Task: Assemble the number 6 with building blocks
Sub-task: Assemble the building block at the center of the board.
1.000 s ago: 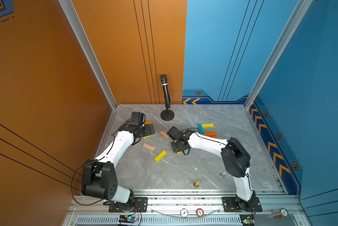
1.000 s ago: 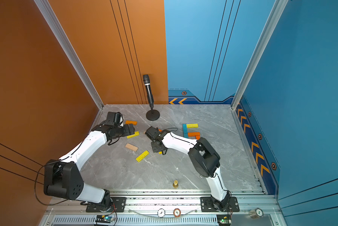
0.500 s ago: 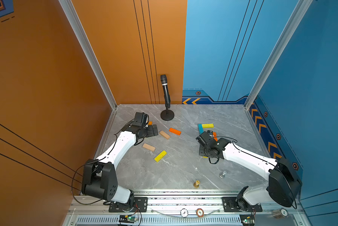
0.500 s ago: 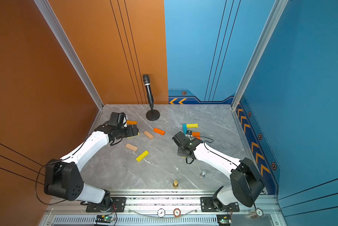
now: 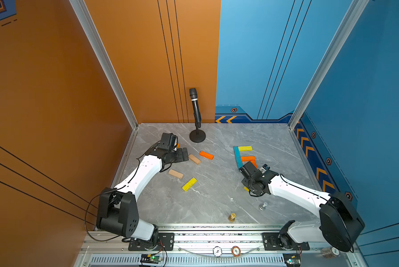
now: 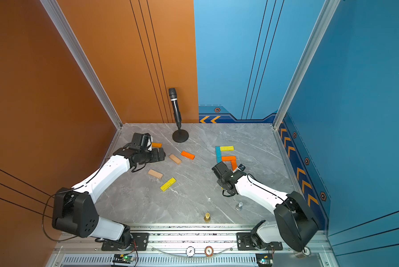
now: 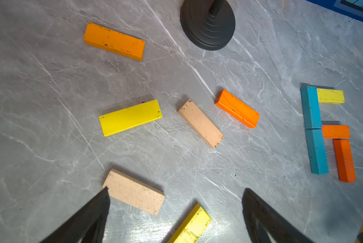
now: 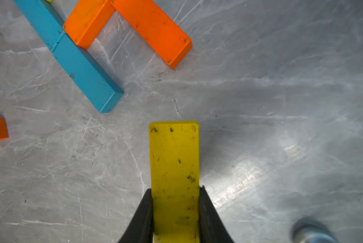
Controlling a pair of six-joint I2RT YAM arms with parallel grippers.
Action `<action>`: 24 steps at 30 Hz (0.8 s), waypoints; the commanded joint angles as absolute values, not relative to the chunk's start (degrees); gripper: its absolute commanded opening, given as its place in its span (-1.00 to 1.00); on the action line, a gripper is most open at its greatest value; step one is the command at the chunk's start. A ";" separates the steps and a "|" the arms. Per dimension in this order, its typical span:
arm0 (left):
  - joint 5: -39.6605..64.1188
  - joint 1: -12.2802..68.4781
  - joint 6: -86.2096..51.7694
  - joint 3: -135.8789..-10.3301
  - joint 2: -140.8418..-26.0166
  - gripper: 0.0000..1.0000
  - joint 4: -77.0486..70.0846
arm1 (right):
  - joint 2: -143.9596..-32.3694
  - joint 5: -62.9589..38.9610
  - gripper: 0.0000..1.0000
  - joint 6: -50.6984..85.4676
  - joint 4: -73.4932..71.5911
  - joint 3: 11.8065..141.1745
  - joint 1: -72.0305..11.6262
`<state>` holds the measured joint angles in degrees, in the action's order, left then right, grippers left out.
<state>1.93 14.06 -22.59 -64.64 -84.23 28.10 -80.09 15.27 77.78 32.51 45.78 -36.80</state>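
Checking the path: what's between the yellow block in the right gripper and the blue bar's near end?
Nothing: the right wrist view shows bare tabletop from the held yellow block to the blue bar.

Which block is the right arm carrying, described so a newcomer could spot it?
Start at the part-built figure of blue and orange blocks on the right side of the grey table. Just nearer the robot's base hangs the right gripper, shut on a yellow block. Unlike the other yellow blocks, which lie free, it is clamped between black fingers.

Chipped, painted wood blocks [image 7: 130,117] — matt — on a smooth, glossy marble-look tabletop [image 7: 50,84].
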 commanded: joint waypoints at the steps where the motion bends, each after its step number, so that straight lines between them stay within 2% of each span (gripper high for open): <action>1: 2.58 14.59 -23.20 -66.04 -84.37 0.96 28.90 | -83.76 14.87 -0.48 85.72 31.48 48.09 -37.28; 15: 2.63 14.76 -23.22 -65.87 -84.46 0.95 28.66 | -91.92 19.20 -0.46 99.65 31.59 53.42 -38.94; 24: 2.78 14.82 -23.10 -65.92 -84.81 0.95 28.56 | -97.00 16.77 -0.42 103.60 29.89 55.37 -37.57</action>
